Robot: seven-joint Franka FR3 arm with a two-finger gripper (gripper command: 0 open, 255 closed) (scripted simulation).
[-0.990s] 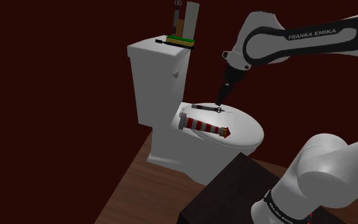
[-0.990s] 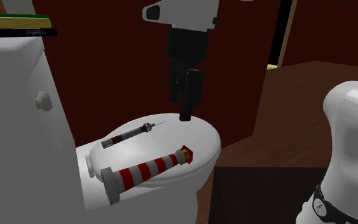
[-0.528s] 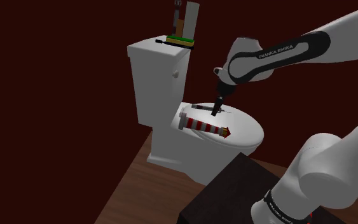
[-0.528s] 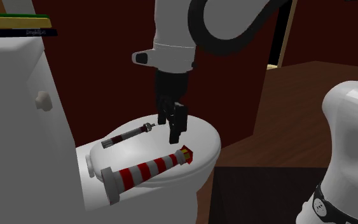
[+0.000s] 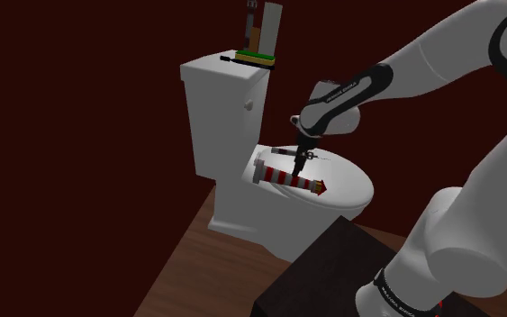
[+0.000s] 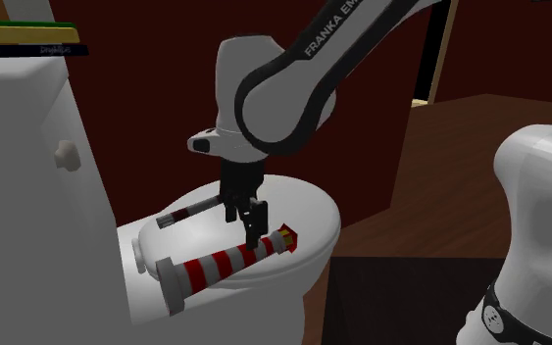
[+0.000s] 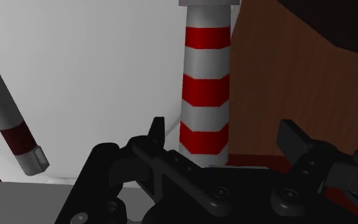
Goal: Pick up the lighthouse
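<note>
The pincer [image 6: 254,221] hangs just above the toilet lid [image 6: 308,208] with its 2 fingers spread and nothing between them touched. The lighthouse [image 6: 220,263] lies on its side directly beneath it, a red-and-white banded tower with its wide base pointing toward the tank and its lantern end toward the lid's front rim. In the wrist view the tower [image 7: 204,83] runs away from the pincer [image 7: 225,133] through the gap, but it sits nearer 1 finger [image 7: 157,129] than the other. A syringe [image 7: 9,114] lies off to that same side, apart from the tower and outside the gap.

From the shoulder view the pincer [image 5: 298,165] stands over the tower's [image 5: 287,177] upper half, not its middle.

Several things could spoil the grab:
- The body is round and the lid is domed. If the nearer finger meets it first, the push is likely to roll it sideways, perhaps off the rim to the floor.
- The tower tapers, so closing pads may squeeze it toward the thin end and lose it.
- A grip far from the heavy base would probably let that end sag and twist out on the lift.
- Coming down too far would jam the tips into the lid.
- Drifting to the syringe's [image 6: 200,207] side could knock it.
</note>
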